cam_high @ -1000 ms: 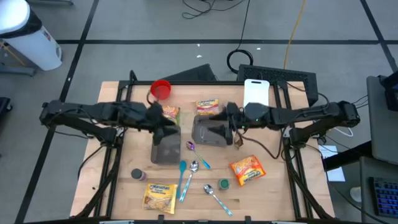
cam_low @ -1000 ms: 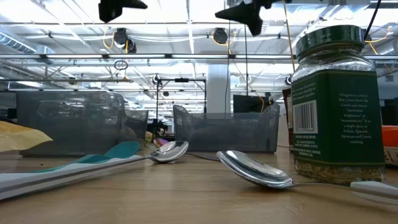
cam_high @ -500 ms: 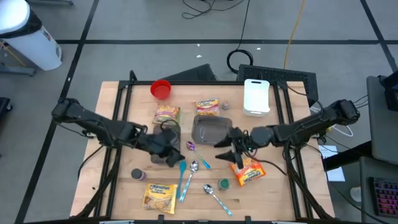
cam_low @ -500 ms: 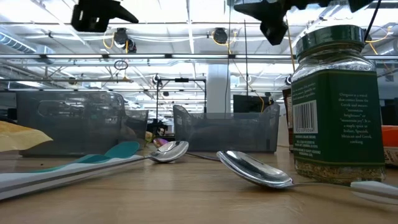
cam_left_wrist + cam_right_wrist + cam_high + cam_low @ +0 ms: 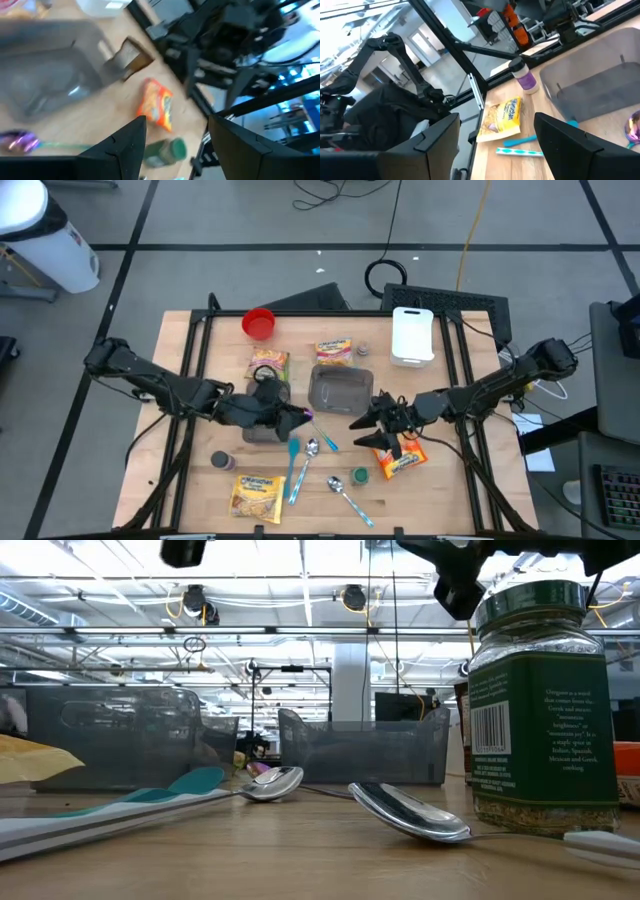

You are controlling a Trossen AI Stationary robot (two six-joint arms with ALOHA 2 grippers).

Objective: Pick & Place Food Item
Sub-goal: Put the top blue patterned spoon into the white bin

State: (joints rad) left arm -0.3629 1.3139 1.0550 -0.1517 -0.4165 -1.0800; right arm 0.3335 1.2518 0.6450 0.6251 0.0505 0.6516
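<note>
- High view: the wooden table [image 5: 200, 380] carries scattered food packets, spoons, jars and two grey bins.
- The left gripper [image 5: 298, 418] hangs over the near end of the left grey bin [image 5: 262, 425], close to a purple spoon [image 5: 308, 416]; its fingers stand apart and hold nothing, as the left wrist view also shows.
- The right gripper [image 5: 362, 424] sits just in front of the right grey bin [image 5: 338, 389], beside the orange noodle packet [image 5: 400, 455]; its fingers are spread wide and hold nothing.
- That orange noodle packet lies flat on the table, to the right of the spoons, with the right arm crossing just above its far edge.
- A second noodle packet [image 5: 335, 352] lies behind the right bin, a third [image 5: 268, 364] behind the left bin, and a yellow one [image 5: 255, 495] near the front edge.
- A teal-handled spoon [image 5: 293, 465] and two metal spoons [image 5: 312, 448] lie between the bins and the front edge.
- A green-lidded herb jar [image 5: 359, 476] stands near the orange packet; a purple-labelled jar [image 5: 221, 461] stands at front left.
- A red cup [image 5: 259, 323] and a white container sit at the back.
- Low view: the herb jar [image 5: 542, 705] looms at right, a metal spoon [image 5: 408, 812] beside it.
</note>
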